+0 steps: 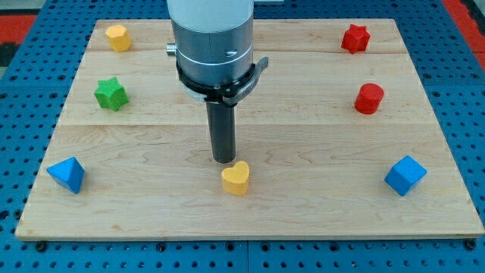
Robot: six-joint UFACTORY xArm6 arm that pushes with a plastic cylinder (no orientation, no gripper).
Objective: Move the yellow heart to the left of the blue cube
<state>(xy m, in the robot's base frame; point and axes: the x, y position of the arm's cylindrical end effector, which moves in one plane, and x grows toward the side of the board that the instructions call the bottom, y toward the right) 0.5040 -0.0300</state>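
Tip position relative to yellow heart and blue cube.

The yellow heart (236,179) lay near the surface's (151,212) bottom edge, centre; my tip (223,161) stood just beside its upper-left side, contact not determinable. The arm carried no fingers. The blue cube (405,175) sat well apart at the view's right. A blue block (67,174) of unclear shape sat left; farther back, a green star (111,93).

The table (303,152) is pale, smooth wood with visible grain, laid over a blue perforated base (23,91). The yellow heart (236,179) looks matt plastic; the rod (223,133) is dark and matt beneath a satin grey metal housing (212,38).
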